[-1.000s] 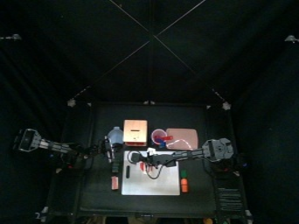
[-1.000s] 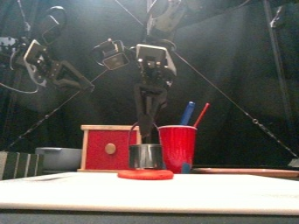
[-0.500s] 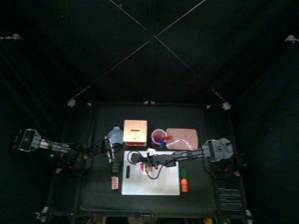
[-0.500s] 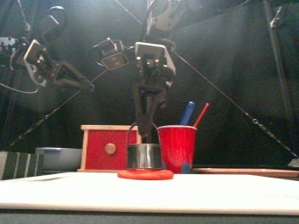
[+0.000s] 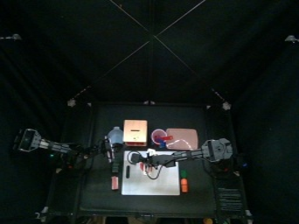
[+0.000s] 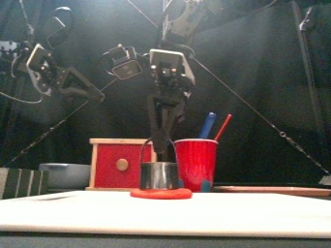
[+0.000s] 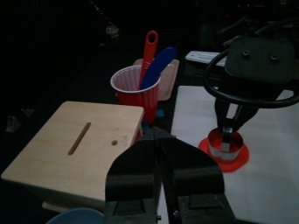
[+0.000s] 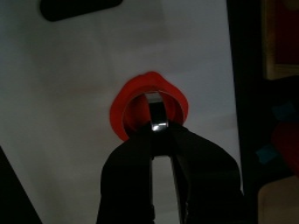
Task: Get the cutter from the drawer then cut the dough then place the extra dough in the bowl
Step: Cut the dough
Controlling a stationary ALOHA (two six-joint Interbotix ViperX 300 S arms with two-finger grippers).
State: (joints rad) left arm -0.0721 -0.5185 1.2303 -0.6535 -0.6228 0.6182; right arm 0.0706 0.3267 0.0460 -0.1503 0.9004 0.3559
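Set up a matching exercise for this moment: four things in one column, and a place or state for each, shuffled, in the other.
Things:
1. cutter
2. red cup
3. left hand
4. bowl

Place or state:
A. holds two toy knives
B. shut, empty
C. on the dough, gripped by the right hand
D. left of the wooden box in the front view

Pairs: 1-C, 2-A, 3-B, 4-D
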